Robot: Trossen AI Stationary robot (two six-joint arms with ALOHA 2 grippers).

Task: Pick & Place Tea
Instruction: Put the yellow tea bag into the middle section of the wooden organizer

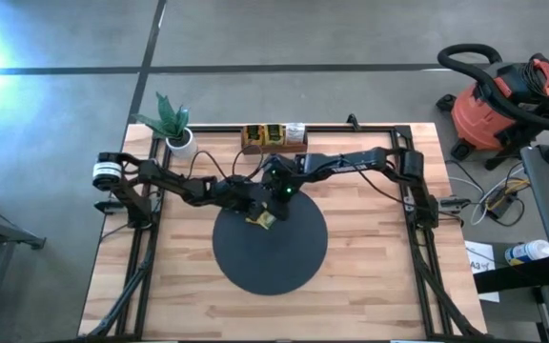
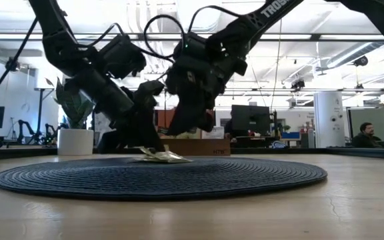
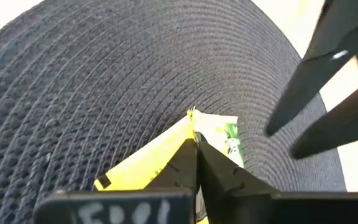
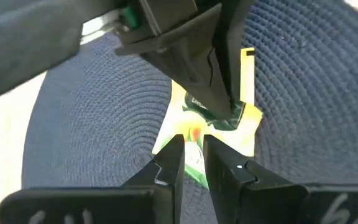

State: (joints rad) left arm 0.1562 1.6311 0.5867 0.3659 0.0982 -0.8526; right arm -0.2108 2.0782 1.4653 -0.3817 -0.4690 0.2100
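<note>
High view: the black round woven mat (image 1: 270, 250) is seen on the pale wooden worktop (image 1: 370, 286). Both dark arms meet over the mat's far edge. The left gripper (image 1: 254, 211) and the right gripper (image 1: 276, 195) are largely merged into one dark mass, so jaw positions cannot be read here. A small yellow-and-green tea packet (image 1: 265, 221) is partly covered by them. A brown wooden compartment tray (image 1: 273, 136) and a white pot with a green plant (image 1: 179, 133) are placed at the far edge.

Low view: the packet (image 2: 160, 156) is seen lying crumpled on the mat (image 2: 159, 177), with the left gripper (image 2: 149, 141) down on it. The contact point is hidden by dark fingers.

Left wrist view: the left jaws are shown closed together on the edge of the yellow packet (image 3: 148, 162); a second green-printed part (image 3: 229, 140) is cut off behind them.

Right wrist view: the right gripper (image 4: 193, 155) is shown with jaws narrowly parted above the packet (image 4: 247, 118); whether it is touched cannot be told.
</note>
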